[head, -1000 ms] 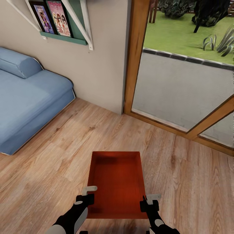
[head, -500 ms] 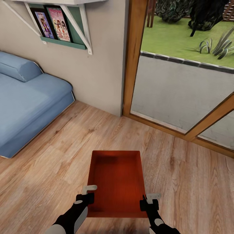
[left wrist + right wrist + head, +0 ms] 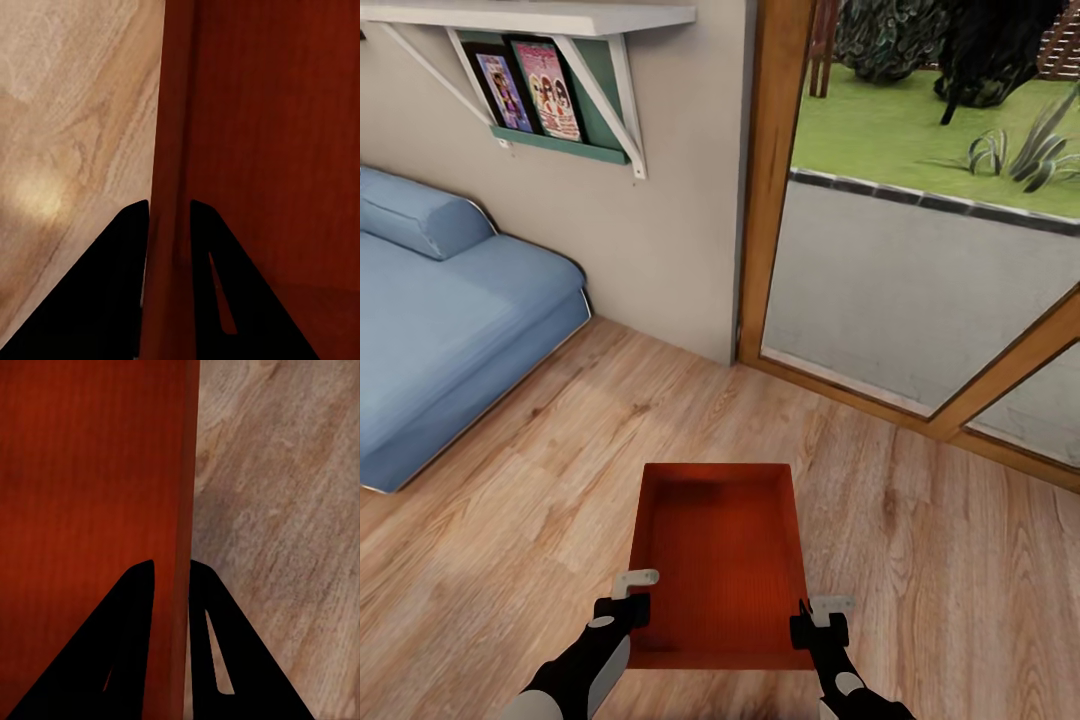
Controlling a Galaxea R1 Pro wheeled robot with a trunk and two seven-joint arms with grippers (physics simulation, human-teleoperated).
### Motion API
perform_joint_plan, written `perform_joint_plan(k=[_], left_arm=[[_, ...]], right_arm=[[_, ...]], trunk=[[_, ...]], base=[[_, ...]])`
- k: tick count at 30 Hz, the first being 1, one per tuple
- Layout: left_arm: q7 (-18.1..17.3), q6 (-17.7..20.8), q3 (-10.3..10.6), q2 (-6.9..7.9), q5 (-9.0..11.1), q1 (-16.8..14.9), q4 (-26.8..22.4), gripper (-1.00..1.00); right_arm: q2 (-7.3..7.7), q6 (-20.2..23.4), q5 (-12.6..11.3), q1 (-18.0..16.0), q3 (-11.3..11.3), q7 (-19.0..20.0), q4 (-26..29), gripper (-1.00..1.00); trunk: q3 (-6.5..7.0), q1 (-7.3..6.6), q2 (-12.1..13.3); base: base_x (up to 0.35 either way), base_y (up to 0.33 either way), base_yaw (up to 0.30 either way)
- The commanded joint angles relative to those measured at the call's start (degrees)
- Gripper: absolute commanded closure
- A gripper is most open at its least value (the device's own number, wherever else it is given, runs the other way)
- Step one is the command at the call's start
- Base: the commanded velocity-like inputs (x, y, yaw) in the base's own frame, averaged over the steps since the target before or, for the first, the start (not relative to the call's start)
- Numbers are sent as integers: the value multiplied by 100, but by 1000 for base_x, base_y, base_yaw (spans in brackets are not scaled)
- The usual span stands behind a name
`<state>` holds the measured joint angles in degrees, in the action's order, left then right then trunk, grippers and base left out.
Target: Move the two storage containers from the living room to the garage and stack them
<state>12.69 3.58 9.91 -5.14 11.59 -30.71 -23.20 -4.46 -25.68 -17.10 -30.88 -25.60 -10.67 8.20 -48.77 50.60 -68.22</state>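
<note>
Container point(image 3: 720, 560) sits low in the frame's centre, held above the wood floor point(image 3: 940, 560). The left gripper point(image 3: 632, 597) pinches its left wall and the right gripper point(image 3: 822, 618) pinches its right wall, each wall clamped between two dark fingers. A sofa point(image 3: 450, 320) lies at left, a glass door point(image 3: 920, 280) at upper right.

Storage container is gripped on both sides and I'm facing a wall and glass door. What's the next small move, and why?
Probably keep both grips and turn the base away. The left gripper and right gripper each clamp a side wall of the storage container, so the hold looks settled. Ahead are the sofa, wall and glazed door over wood floor, not the garage.
</note>
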Motion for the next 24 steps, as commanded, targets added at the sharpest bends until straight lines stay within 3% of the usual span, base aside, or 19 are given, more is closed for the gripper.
perform_joint_plan(k=[1,24], left_arm=[[94,38,2,5,-7,4,-9,100],[95,38,2,5,-7,4,-14,100]], right_arm=[[-3,-7,32,-6,231,-32,23,100],[-2,-7,32,-6,231,-32,23,100]], trunk=[[6,0,-2],[200,0,-2]], base=[[0,0,0],[0,0,0]])
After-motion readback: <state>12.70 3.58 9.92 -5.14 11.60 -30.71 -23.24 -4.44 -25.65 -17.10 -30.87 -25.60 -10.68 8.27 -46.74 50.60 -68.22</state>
